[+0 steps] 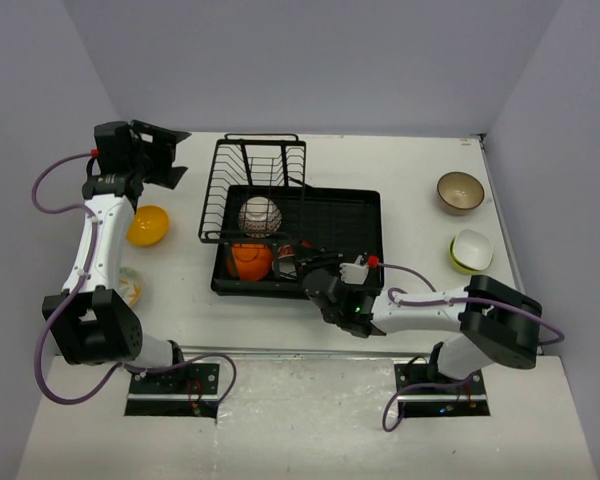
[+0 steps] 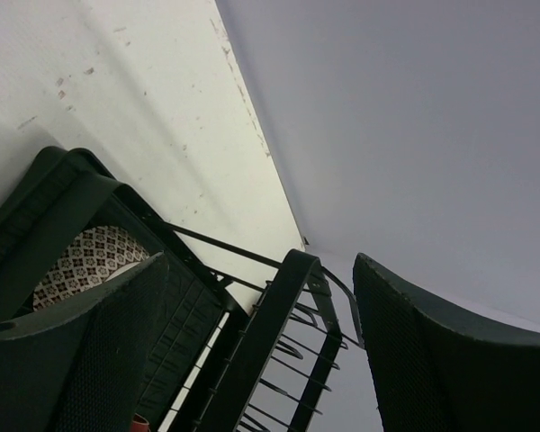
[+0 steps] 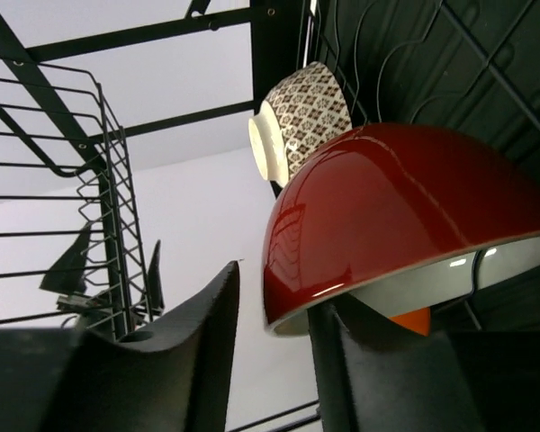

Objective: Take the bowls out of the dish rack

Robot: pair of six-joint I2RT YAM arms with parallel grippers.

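Red bowl [image 3: 405, 198] at 6 o'clock of rack [image 1: 220, 180]: rim straddled by right gripper [image 3: 274, 292], jaws apart, unclamped; clamping, lifting judged next. Left gripper [image 2: 259, 261] jaws apart, empty.

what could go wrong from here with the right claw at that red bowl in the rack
1. The right claw straddles only the rim of the glossy red bowl with white inside. A narrow hold on a slick, tilted wall could slip on lifting.
2. The brown-and-white patterned bowl sits right behind it, seemingly touching. Pulling the red one out might tip it.
3. The black wire dish rack crowds the claw, so a finger could snag.
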